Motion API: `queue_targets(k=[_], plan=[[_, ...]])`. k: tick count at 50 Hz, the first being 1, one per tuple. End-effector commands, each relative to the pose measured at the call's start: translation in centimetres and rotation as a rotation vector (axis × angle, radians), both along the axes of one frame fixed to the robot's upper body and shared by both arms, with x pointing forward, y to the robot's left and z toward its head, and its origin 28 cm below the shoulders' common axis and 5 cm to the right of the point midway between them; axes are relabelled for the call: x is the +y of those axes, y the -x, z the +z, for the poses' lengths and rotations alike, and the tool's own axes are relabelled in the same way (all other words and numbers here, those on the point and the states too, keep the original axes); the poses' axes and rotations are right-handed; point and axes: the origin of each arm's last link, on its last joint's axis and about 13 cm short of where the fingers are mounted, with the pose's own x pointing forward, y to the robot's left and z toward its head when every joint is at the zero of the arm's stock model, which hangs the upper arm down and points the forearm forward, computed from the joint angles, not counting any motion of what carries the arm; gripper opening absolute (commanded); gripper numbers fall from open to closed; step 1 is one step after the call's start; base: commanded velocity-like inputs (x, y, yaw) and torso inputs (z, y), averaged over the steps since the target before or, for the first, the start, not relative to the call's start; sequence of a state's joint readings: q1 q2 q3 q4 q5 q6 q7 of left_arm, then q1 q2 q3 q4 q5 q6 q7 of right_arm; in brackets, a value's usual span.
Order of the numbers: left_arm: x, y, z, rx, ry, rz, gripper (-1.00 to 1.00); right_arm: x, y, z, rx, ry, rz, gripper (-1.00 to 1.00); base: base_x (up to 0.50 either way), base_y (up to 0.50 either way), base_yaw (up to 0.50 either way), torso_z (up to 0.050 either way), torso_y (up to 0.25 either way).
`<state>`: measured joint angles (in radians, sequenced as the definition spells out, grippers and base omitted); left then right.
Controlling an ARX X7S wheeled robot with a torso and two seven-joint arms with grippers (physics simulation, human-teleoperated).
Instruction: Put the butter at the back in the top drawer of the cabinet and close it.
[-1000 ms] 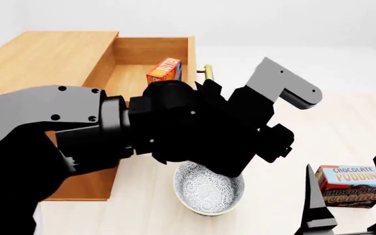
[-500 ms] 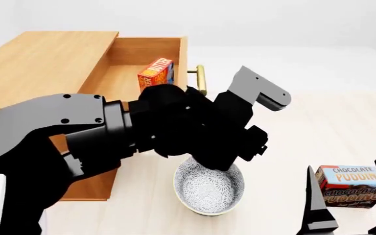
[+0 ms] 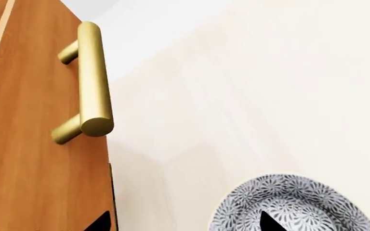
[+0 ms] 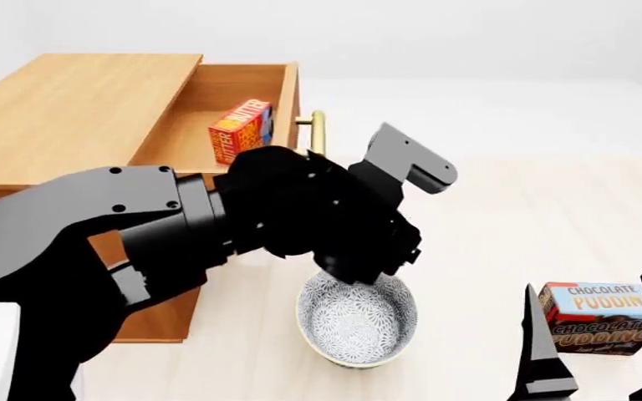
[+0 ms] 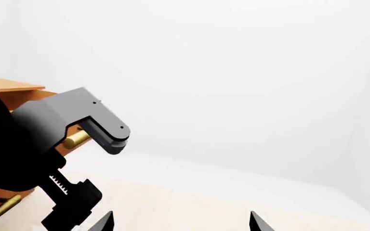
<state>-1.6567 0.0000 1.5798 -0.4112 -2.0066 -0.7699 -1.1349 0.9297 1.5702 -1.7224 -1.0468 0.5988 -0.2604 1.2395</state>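
One butter [image 4: 240, 129] box stands upright inside the top drawer [image 4: 193, 125], which is partly open on the cabinet [image 4: 76, 104]. Its brass handle [image 3: 94, 79] lies just beside the left gripper [image 4: 349, 251], whose opening cannot be determined; nothing is visibly held. The right gripper [image 4: 594, 334] is spread open and empty, near the chocolate pudding box [image 4: 602, 319]. Risk: an off-centre push may slip off the drawer front. Risk: the arm's underside may strike the bowl [image 4: 357, 319] below it.
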Motion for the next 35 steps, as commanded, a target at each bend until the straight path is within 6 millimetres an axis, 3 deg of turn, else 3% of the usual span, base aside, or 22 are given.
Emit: queue_targets(k=[1,35], plan=[[0.6,-0.6,-0.2,-0.019,-0.073,0.078,1.0,0.0,-0.1,0.0,-0.003,0.001,0.002,1.0,0.0,0.0,0.0,0.0,0.0],[2.7,-3.6,-0.2,-0.023,-0.138,0.247,1.0,-0.1,-0.5,0.4,0.002,0.01,0.026,1.0,0.0,0.0,0.0,0.0,0.0]])
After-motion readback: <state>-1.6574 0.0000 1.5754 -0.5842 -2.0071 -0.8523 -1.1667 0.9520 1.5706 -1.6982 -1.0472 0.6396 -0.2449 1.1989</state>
